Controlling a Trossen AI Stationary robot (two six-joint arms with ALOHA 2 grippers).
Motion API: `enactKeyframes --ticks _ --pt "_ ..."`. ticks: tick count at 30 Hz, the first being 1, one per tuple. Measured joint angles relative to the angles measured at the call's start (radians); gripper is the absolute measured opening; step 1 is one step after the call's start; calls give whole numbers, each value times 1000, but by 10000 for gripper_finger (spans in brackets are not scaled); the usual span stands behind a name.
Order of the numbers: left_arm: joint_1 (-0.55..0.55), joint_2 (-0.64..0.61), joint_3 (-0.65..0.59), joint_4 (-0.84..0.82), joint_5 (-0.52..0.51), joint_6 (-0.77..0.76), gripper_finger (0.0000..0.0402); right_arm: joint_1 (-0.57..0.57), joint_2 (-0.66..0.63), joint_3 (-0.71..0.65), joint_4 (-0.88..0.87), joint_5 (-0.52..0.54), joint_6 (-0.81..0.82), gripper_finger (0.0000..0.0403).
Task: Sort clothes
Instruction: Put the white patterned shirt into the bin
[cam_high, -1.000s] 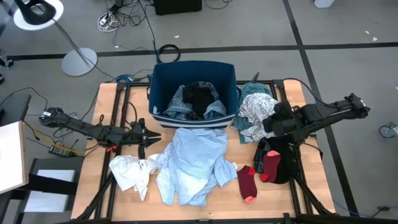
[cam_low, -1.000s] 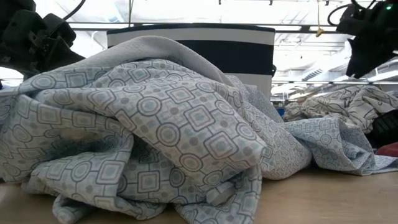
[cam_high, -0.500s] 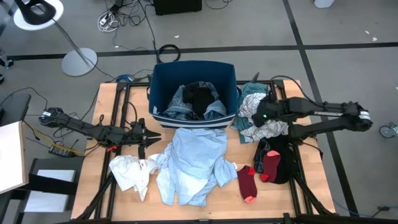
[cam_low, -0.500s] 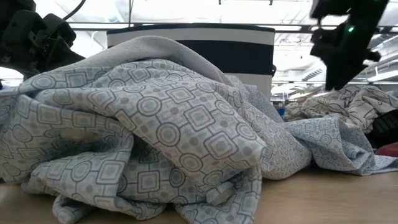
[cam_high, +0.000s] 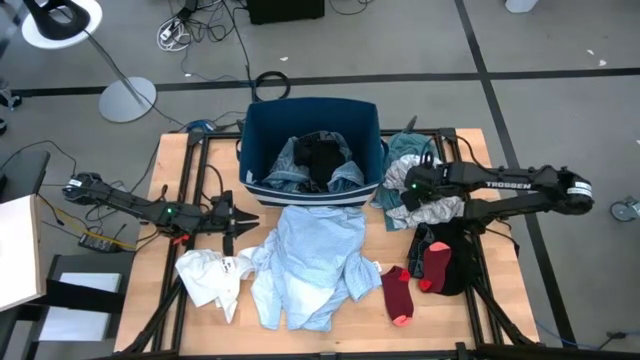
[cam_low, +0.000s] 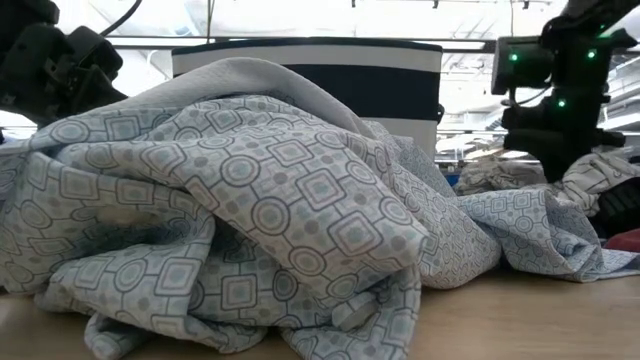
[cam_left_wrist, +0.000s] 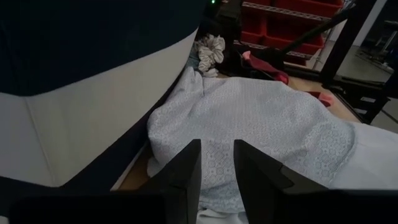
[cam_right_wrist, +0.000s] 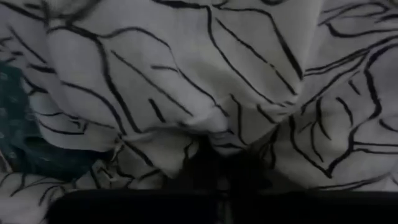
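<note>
A white garment with black line pattern (cam_high: 436, 206) lies at the table's right, beside a teal piece (cam_high: 410, 148). My right gripper (cam_high: 405, 186) is down on it, close to the navy bin's right wall (cam_high: 380, 150), and shut on its cloth. Further left a light blue shirt (cam_high: 310, 255) is spread on the table in front of the bin, with a white tee (cam_high: 205, 275) beside it. My left gripper (cam_high: 240, 218) stands open at the shirt's left edge, nothing between its fingers (cam_left_wrist: 186, 168). Two dark red socks (cam_high: 397, 292) lie near a black piece (cam_high: 458, 262). My right gripper has a bunched fold of the white-patterned garment (cam_right_wrist: 208, 134), taken from above with the fingers pointing down. The cloth puckers in toward the fingers and covers them, so one layer or several cannot be told. The garment lies heaped on the table and the teal piece.
The navy bin (cam_high: 262, 120) with white stripes stands at the table's far middle and holds blue and black clothes (cam_high: 315, 160). The table's black frame rails run along its left and right sides. Bare wood shows at the near right corner (cam_high: 500, 320).
My right gripper has gone toward the table's left, toward the bin, and come down onto the white-patterned garment. The left arm and the other clothes have kept still.
</note>
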Motion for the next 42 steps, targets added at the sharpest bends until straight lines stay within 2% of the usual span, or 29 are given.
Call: enactKeyframes --ticks 6,12,20,26,32,37,39,42 --pt "0 0 0 -10 2 -7 99 55 -27 95 -46 -2 15 5" --pt "0 0 0 -26 2 -24 99 138 -62 293 -121 54 38 3" --pt "0 0 0 -49 1 -27 98 291 -30 596 -182 225 28 1" --pt "0 0 0 -49 1 -28 99 353 47 817 -149 357 -83 1" --pt "0 0 0 -50 1 -28 99 351 164 1039 23 413 -340 0" --pt "0 0 0 -60 1 -28 99 301 276 1188 297 416 -619 0" --pt "0 0 0 -62 1 -28 99 273 328 1234 416 403 -714 0" --pt "0 0 -1 -62 1 -27 99 226 412 1300 571 328 -818 0"
